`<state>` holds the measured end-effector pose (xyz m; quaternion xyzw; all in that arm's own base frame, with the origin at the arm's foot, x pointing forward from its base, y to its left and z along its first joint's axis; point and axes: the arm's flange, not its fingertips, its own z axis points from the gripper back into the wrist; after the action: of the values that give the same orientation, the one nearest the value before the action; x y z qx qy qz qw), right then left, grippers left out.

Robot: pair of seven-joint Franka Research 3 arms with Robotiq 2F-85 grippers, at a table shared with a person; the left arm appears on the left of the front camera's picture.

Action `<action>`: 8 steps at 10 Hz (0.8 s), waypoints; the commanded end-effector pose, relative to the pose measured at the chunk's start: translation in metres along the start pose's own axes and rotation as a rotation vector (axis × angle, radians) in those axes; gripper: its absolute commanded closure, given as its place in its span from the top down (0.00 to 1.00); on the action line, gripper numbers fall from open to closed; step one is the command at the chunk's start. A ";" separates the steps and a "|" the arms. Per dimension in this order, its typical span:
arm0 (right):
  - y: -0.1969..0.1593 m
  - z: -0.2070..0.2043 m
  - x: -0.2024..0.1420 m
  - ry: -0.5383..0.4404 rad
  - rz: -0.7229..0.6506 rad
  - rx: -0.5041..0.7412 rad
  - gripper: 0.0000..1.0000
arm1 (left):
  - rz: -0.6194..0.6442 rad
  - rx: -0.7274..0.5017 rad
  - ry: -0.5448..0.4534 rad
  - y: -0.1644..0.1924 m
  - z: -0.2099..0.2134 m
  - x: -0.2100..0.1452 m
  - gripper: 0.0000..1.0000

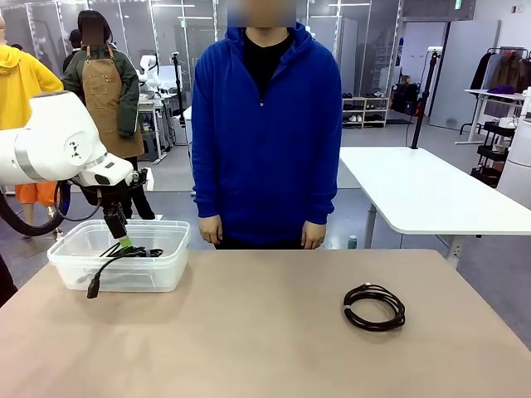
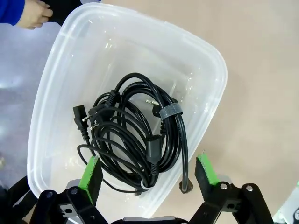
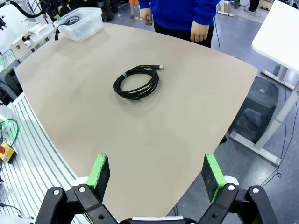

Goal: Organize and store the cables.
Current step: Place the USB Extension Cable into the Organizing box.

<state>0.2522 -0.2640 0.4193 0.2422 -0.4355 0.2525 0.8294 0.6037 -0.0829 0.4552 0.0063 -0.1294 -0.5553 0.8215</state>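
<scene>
Left wrist cam is showing the left pincer (image 2: 149,170) gaping wide over the clear tub (image 2: 212,70), black cables (image 2: 135,135) sitting bundled inside, one plug drooping over the rim. Right pincer (image 3: 156,175), also wide, is hovering above the surface (image 3: 154,135) where another coiled cable (image 3: 136,82) is lying.

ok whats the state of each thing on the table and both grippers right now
plastic bin: no lid, holds cables, one plug end hanging over its rim
cables in bin: bundled, released
coiled cable: lying on the table, untouched
left gripper: open above the bin
right gripper: open, holding nothing
</scene>
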 end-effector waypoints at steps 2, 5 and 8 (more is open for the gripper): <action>-0.002 0.000 0.000 -0.014 0.016 -0.001 1.00 | 0.004 -0.002 0.004 0.003 -0.003 -0.004 1.00; -0.002 0.000 0.000 -0.014 0.016 -0.001 1.00 | 0.004 -0.002 0.004 0.003 -0.003 -0.004 1.00; -0.002 0.000 0.000 -0.014 0.016 -0.001 1.00 | 0.004 -0.002 0.004 0.003 -0.003 -0.004 1.00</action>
<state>0.2522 -0.2640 0.4193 0.2422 -0.4356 0.2525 0.8294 0.6041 -0.0804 0.4531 0.0056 -0.1278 -0.5537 0.8228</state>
